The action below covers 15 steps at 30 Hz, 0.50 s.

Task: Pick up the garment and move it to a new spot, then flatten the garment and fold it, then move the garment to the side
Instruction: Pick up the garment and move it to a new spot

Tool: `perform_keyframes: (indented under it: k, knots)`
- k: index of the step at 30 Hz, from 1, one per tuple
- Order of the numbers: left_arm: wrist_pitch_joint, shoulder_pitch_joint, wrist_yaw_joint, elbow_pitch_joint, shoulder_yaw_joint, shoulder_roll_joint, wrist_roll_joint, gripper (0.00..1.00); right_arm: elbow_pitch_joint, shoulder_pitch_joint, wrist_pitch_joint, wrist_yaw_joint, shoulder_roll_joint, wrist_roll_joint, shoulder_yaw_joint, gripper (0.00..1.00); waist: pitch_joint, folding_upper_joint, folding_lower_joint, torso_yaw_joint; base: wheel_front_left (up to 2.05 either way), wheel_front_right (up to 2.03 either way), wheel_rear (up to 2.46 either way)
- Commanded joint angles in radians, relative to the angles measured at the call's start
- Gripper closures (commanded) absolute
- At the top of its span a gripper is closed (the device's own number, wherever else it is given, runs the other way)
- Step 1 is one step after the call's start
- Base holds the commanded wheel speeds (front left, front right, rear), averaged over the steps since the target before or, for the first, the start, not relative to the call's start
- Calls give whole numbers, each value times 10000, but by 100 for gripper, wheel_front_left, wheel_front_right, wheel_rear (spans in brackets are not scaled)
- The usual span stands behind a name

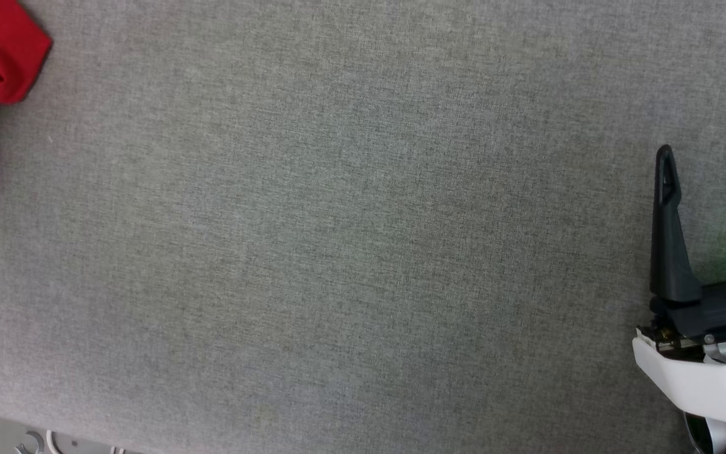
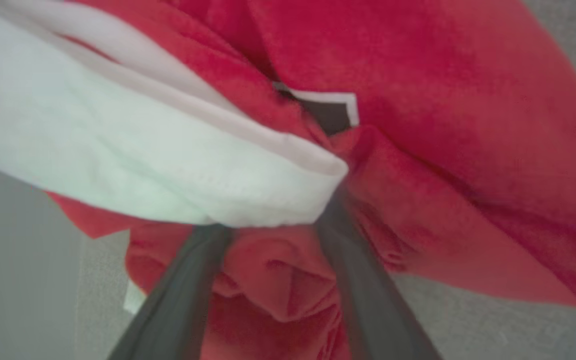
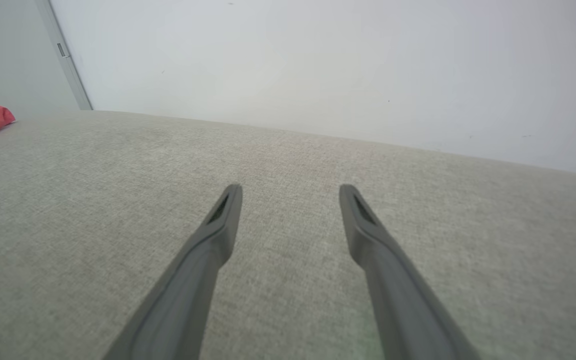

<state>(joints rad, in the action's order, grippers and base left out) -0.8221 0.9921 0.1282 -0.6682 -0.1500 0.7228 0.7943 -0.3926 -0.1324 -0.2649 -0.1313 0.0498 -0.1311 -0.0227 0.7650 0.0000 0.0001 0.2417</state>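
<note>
While the left gripper [image 2: 273, 237] straddles the crumpled garment [image 2: 443, 125] at the scene's far left, fingers wide, nothing pinched yet, close deep over several layers; the right gripper [image 3: 290, 192] hovers spread and empty.

Red and white on grey.
The garment [image 2: 468, 125] is red with a white sleeve and a white-edged black patch; the desk [image 1: 363, 252] is flecked grey weave; the right gripper [image 3: 290, 192] is dark grey.
</note>
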Motion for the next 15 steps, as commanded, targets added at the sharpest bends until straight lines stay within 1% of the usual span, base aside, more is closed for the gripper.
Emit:
perform_keyframes:
  k: [1,4,8,10,11,15]
  knots:
    - [-96,-312,8,-244,-440,-286,104,100,228,8,7,10,7,-36,-94,0,-135,0,-1,12,0,0,0]
    - [95,-226,1,-219,-588,107,147,100,372,70,5,10,6,96,-44,0,-445,0,-1,-28,0,0,0]
    - [306,-88,-1,114,-881,818,96,100,557,100,-4,9,3,415,46,0,-1028,0,-1,-149,0,0,0]
    - [376,43,-1,368,-1065,1065,91,100,699,140,-4,9,4,574,79,0,-1373,0,-1,-208,0,0,0]
    - [376,43,-1,368,-1065,1065,91,100,699,140,-4,9,4,574,79,0,-1373,0,-1,-208,0,0,0]
    - [388,328,0,1241,-1561,1685,32,100,995,263,-4,9,3,883,146,0,-2098,0,-1,-377,0,0,0]
